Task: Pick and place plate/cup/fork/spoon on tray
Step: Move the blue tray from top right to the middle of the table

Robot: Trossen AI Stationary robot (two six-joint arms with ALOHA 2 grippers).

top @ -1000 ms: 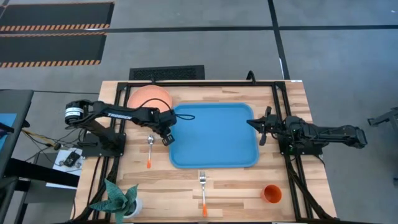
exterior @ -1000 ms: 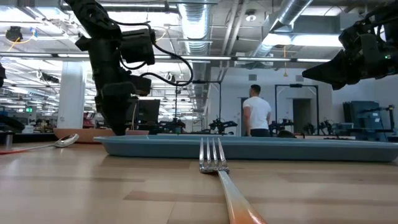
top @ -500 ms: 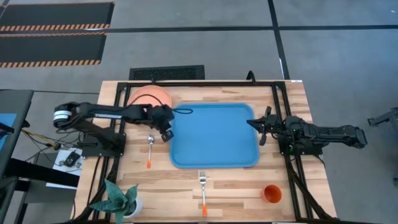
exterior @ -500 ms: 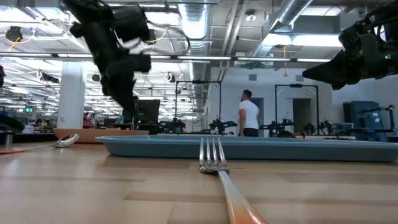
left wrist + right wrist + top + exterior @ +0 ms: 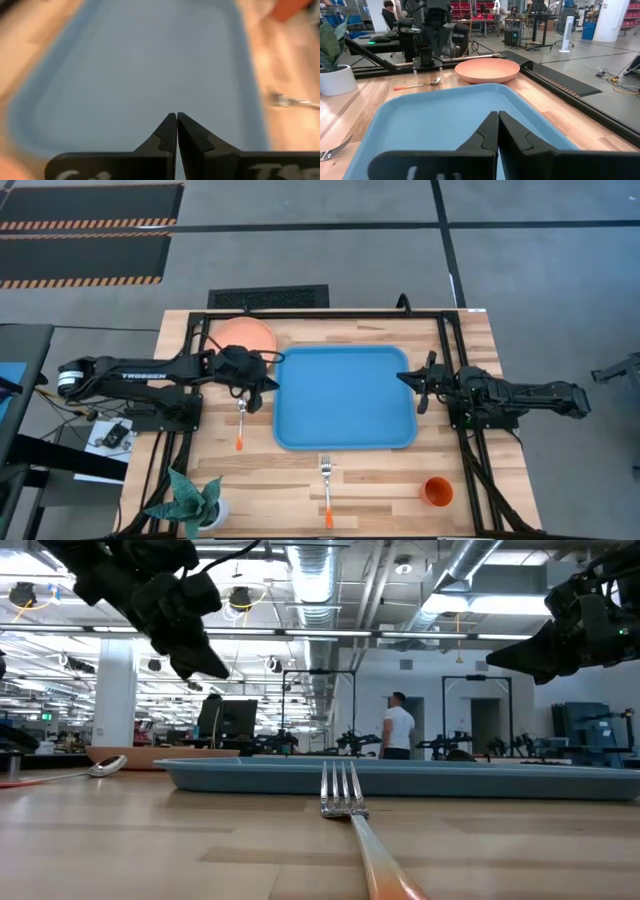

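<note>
The large blue rectangular plastic tray (image 5: 344, 396) with its raised rim lies bare in the middle of the pale wooden table (image 5: 380, 480), between the two arms. The left gripper (image 5: 262, 386) hangs in the air just off the tray's left edge, its two dark fingers (image 5: 167, 135) pressed together on nothing and pointing across the tray. Just behind those fingers, toward the table's far edge, sits the large round salmon-orange plate (image 5: 242, 334), off the tray. Just to their near side lies the small spoon with a silver bowl and orange handle (image 5: 241, 424), on the wood beside the tray. The right gripper (image 5: 413, 380) waits at the tray's right edge, its fingers (image 5: 490, 132) likewise closed tight and empty, aimed over the tray at the plate. The small fork with silver tines and an orange handle (image 5: 326, 488) lies on the table just in front of the tray's near rim, and the small bright-orange cup (image 5: 437, 491) stands well apart at the near right corner
</note>
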